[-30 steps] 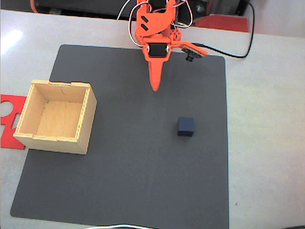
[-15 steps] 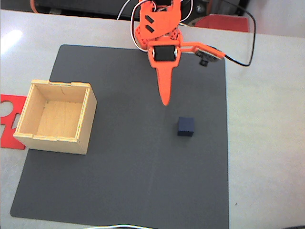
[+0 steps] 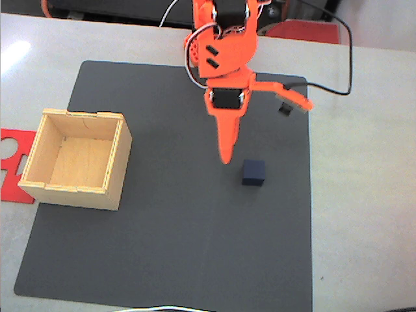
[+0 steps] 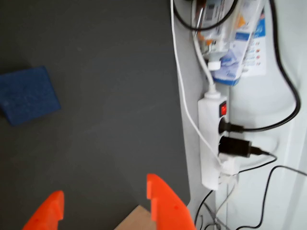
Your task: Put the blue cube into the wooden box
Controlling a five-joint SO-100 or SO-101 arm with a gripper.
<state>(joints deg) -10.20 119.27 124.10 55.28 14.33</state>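
In the fixed view the small dark blue cube (image 3: 253,173) sits on the dark grey mat, right of centre. The wooden box (image 3: 39,146), pale and open-topped, stands at the mat's left edge with nothing inside. My orange gripper (image 3: 225,158) reaches down from the top of that view, its tip just left of the cube and slightly above it, not touching. In the wrist view the gripper (image 4: 103,191) shows two orange fingertips (image 4: 160,201) standing apart with bare mat between them. The cube (image 4: 29,96) lies ahead at the left.
The grey mat (image 3: 169,247) covers most of the table. A flat red cut-out piece (image 3: 12,159) lies left of the box. A black cable (image 3: 348,58) runs off to the right. A white power strip (image 4: 213,139) with plugs lies beyond the mat's edge.
The arm has stretched forward over the mat. Its tip has moved down the fixed view and a little right, from the mat's upper part to just beside the cube. Cube and box have not moved.
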